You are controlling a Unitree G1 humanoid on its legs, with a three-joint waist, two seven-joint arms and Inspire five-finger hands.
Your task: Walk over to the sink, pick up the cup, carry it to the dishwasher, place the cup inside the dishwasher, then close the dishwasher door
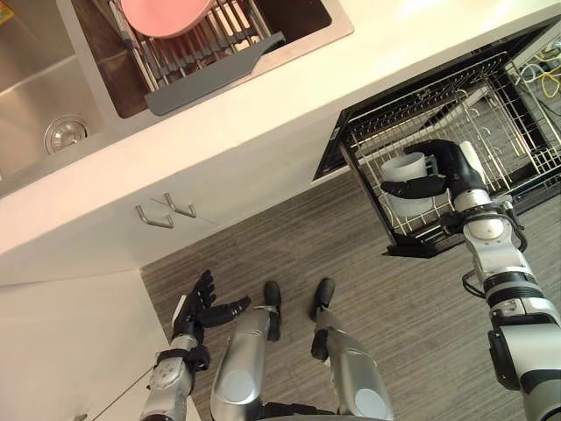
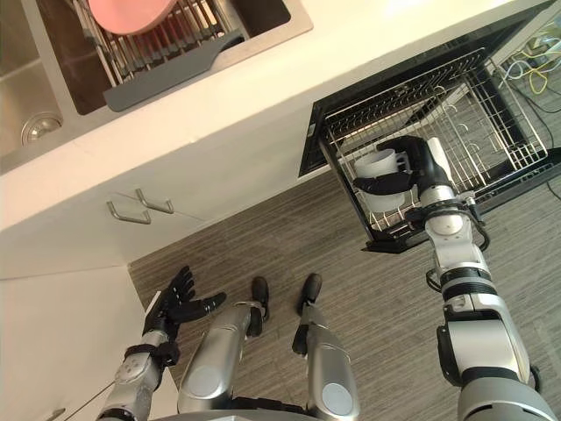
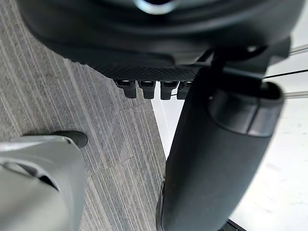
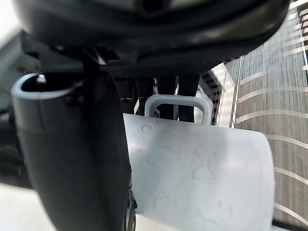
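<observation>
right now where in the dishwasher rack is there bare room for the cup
The rack is bare wire beyond the cup and to its right. Crowded only at its near left corner, where the right hand holds the cup.

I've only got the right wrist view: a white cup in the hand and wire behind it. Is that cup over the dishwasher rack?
Observer: Yes. The right hand, fingers curled round the cup, holds it over the pulled-out dishwasher rack, near an outer corner.
Operator: Where's the other hand?
Observer: The left hand hangs low beside the white cabinet, fingers straight, holding nothing.
Operator: What's at the sink?
Observer: A pink bowl lies in the wire drainer set in the sink.
</observation>
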